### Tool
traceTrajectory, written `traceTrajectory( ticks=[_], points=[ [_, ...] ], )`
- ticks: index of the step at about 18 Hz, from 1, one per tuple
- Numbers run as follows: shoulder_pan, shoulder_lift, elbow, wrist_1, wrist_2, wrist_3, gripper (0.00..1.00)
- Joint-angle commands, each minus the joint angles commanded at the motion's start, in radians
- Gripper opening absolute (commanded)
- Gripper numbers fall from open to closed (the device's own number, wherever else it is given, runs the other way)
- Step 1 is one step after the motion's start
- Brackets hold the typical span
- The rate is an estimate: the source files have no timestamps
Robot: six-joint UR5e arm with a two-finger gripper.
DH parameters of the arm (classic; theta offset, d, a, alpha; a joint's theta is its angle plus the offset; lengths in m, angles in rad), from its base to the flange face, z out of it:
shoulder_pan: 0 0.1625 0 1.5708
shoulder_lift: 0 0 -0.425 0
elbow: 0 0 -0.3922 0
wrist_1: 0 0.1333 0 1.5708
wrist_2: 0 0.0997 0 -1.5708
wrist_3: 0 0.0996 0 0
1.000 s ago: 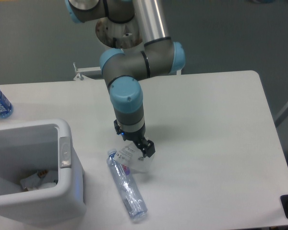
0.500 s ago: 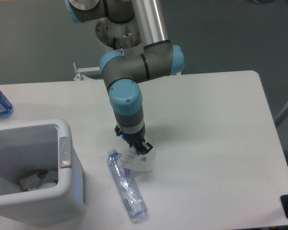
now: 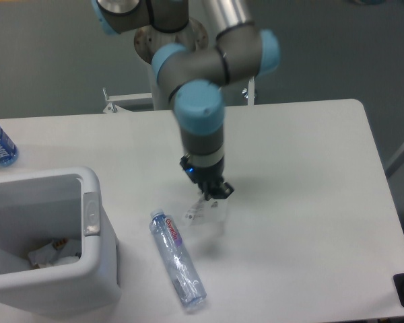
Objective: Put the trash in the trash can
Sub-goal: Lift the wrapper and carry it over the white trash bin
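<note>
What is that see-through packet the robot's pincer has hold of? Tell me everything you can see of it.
The clear plastic packet is thin, flat and transparent, with a white printed label near its upper left; the print is too small to read. It hangs tilted below the pincer, which grips its top edge. It looks lifted off the white table, with a faint shadow beneath. It lies right of the crushed bottle, apart from it, and well right of the white bin.
</note>
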Motion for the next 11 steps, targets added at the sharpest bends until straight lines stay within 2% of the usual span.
traceTrajectory(
  ticks=[1, 3, 5, 7, 11],
  points=[
    [0.006, -0.002, 0.049, -0.005, -0.084, -0.093, 0.0],
    [0.014, 0.0, 0.103, 0.004, -0.221, -0.281, 0.0],
    [0.003, 0.003, 0.117, 0.05, -0.297, -0.417, 0.0],
    [-0.014, 0.041, 0.114, 0.098, -0.324, -0.542, 0.0],
    [-0.129, 0.071, 0.113, 0.249, -0.331, -0.801, 0.0]
  ],
)
